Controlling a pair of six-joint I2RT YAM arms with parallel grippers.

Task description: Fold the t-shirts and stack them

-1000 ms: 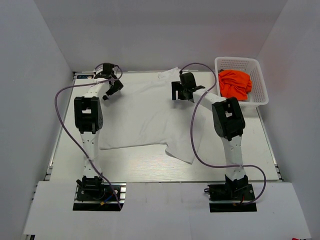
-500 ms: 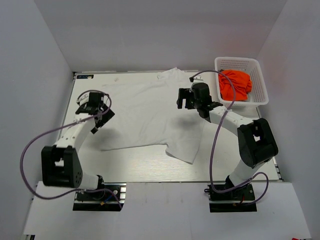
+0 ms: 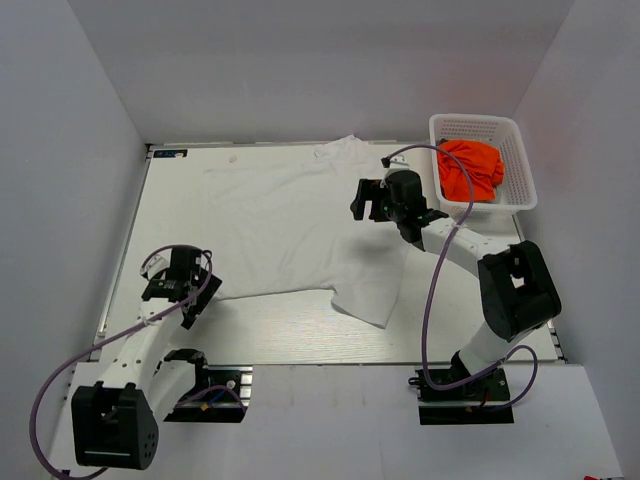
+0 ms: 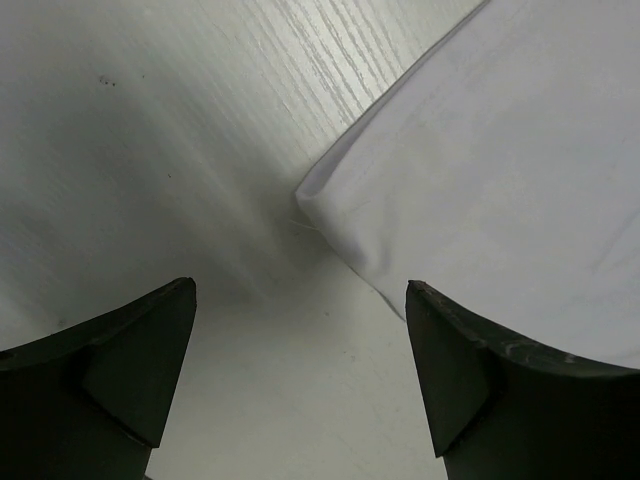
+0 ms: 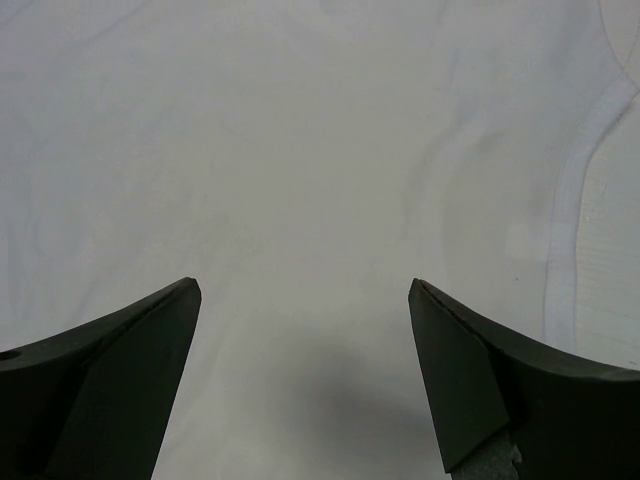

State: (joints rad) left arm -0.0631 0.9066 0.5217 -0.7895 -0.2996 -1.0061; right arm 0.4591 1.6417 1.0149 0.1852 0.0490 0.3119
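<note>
The white t-shirt (image 3: pixel 290 225) lies spread flat on the table. The orange t-shirt (image 3: pixel 468 168) sits bunched in the white mesh basket (image 3: pixel 520 165) at the back right. My left gripper (image 3: pixel 178 290) is open and empty, low over the table just left of the white shirt's near left corner (image 4: pixel 310 195). My right gripper (image 3: pixel 375 200) is open and empty, hovering over the white shirt's right part (image 5: pixel 300 180), with a hem seam (image 5: pixel 565 210) to its right.
The table's left edge (image 3: pixel 120 270) is close to my left gripper. The basket stands against the right wall. Both arms' purple cables loop above the table.
My left arm has pulled back from the far left of the table to the shirt's near left corner. My right gripper has risen and stays over the shirt. Both are open throughout.
</note>
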